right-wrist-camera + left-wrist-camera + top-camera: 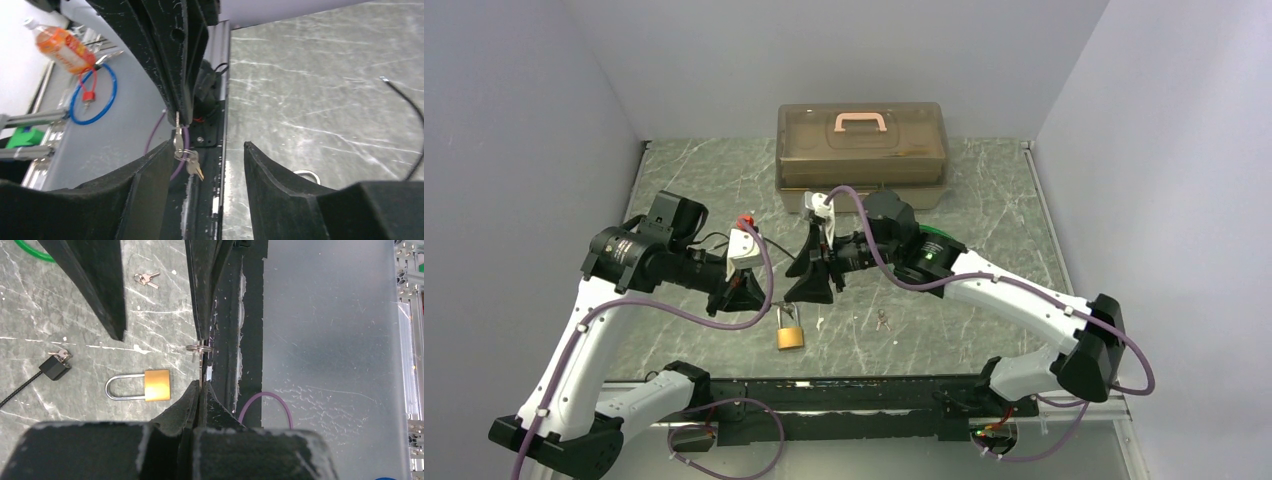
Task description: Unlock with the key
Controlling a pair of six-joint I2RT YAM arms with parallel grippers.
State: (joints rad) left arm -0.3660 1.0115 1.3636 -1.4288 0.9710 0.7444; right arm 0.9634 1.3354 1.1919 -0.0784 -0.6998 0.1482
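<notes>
My left hand (pixel 200 390) is pinched fully shut on the key (pixel 178 136), holding it in the air well above the padlock (pixel 790 333) and a little to its far side. A split ring with a second key (pixel 195 170) dangles under the grip. My right hand (pixel 207 146) is about half open and closing, with the key and ring between its fingers. One pad sits just beside the held key, not touching it as far as I can tell. The padlock lies flat on the table (pixel 984 215), its shackle (pixel 107 388) apparently closed.

The key is a thin, flat sliver of bright metal: light, stiff and slick, so it will pivot in the pads if gripped by an edge. I would want the hold across the flat head, with the blade free and the ring hanging clear.

The padlock is a squat brass block with a smooth steel hoop (dense for its size, I judge). On that polished, marble-patterned top it will skate away from any push. It should be pinned across the body's broad faces, leaving open the end opposite the shackle, where the keyway ought to be — I cannot see it. A loose pair of keys (pixel 883 321) lies to the right of the padlock.
</notes>
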